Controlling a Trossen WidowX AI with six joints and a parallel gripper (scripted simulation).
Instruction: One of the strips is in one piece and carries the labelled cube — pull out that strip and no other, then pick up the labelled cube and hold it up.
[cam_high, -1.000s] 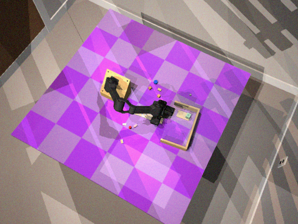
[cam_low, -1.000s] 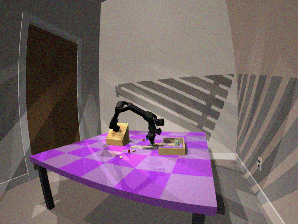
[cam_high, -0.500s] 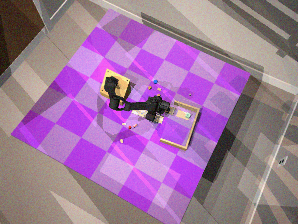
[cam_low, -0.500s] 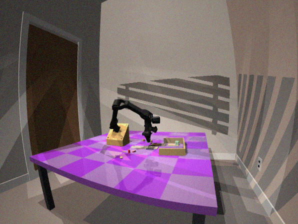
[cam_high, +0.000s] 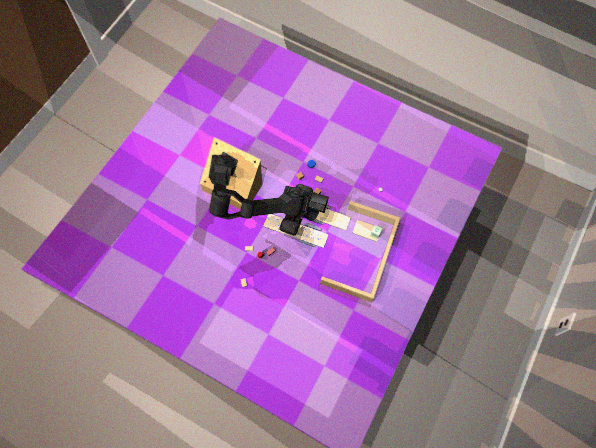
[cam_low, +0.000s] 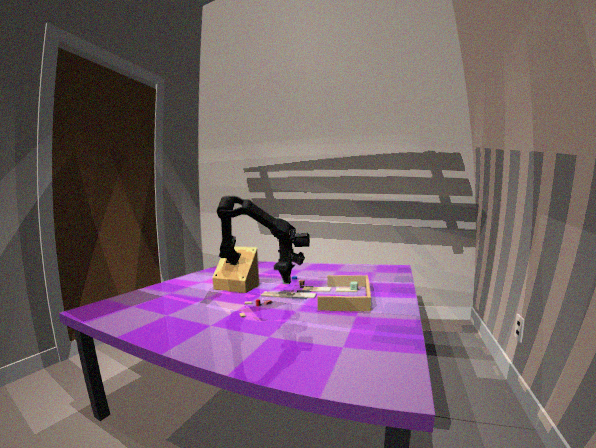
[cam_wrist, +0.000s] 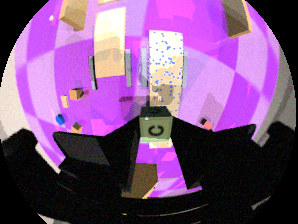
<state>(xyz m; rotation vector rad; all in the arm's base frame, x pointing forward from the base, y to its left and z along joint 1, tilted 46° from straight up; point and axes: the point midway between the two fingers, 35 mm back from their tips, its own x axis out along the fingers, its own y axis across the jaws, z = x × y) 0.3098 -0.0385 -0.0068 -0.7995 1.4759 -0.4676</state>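
The labelled cube (cam_wrist: 156, 131), green and marked C, is pinched between the fingers of the gripper (cam_high: 290, 227) (cam_low: 286, 281) (cam_wrist: 153, 117), above the speckled strip (cam_high: 316, 237) (cam_low: 302, 295) (cam_wrist: 166, 55). The gripper is clear of the strip's surface. In the top view, the plain strip (cam_high: 337, 220) (cam_low: 320, 289) (cam_wrist: 110, 45) lies at 2 o'clock from the speckled strip. A short strip (cam_high: 362, 229) (cam_low: 344, 289) lies inside the frame (cam_high: 383, 263) (cam_low: 345, 303), supporting a second green cube (cam_high: 376, 231) (cam_low: 354, 285) at 3 o'clock from the gripper. From the gripper, the blue disc (cam_high: 311, 163) (cam_low: 294, 277) (cam_wrist: 60, 119) is at 1 o'clock, the red cylinder (cam_high: 260, 254) (cam_low: 258, 302) at 8 o'clock, and the wedge base (cam_high: 245, 159) (cam_low: 228, 284) at 10 o'clock.
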